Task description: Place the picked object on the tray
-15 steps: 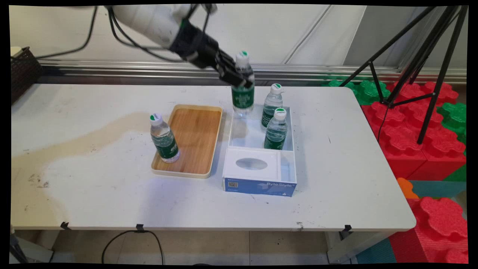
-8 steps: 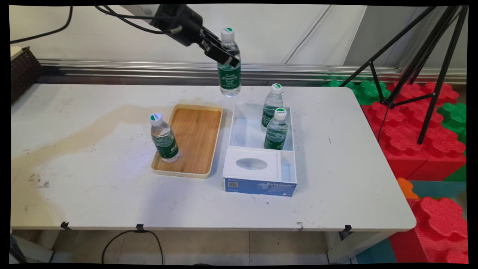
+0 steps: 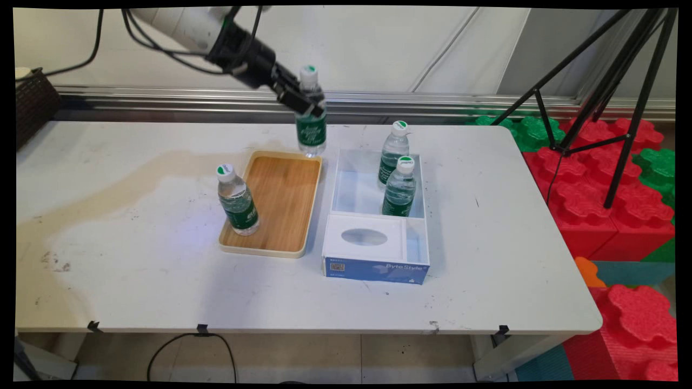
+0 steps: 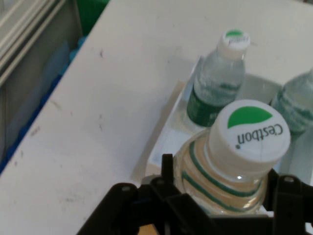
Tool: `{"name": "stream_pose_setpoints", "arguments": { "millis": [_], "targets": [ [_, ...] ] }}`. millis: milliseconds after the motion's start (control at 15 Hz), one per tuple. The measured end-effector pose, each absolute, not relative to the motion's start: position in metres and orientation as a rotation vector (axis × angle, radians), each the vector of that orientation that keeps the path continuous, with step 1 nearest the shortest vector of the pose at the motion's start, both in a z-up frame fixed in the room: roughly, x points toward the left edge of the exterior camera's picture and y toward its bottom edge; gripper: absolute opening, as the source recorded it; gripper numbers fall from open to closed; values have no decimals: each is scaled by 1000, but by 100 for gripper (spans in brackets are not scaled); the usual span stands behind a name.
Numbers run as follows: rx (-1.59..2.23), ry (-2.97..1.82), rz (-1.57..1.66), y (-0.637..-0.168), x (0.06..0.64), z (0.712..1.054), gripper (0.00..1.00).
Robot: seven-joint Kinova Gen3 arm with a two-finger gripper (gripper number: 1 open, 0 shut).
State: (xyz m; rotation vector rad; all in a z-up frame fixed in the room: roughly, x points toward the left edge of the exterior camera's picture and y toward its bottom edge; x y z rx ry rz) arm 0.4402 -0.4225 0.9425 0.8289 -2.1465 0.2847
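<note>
Gripper (image 3: 306, 108) is clamped on the upper body of an upright Cestbon water bottle (image 3: 310, 121), hanging it just above the far rim of the wooden tray (image 3: 281, 200), left of the white box (image 3: 378, 216).

You can see a black tripod (image 3: 611, 86) and red blocks (image 3: 594, 205) beside the white table (image 3: 135, 259).

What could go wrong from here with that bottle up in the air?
1. The gripper grips the held bottle by its upper body, just above the label; the hanging bottle could swing or slip out.
2. It hangs above the far rim of the wooden tray; lowered there, its base may catch the rim and tip.
3. Another bottle on the tray stands at the left edge, and a bump could topple it.
</note>
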Motion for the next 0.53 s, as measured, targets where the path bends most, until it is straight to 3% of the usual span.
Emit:
{"name": "stream_pose_setpoints", "arguments": {
  "millis": [533],
  "targets": [
    [821, -2188, 280, -417, 456, 889, 0]
  ]
}}
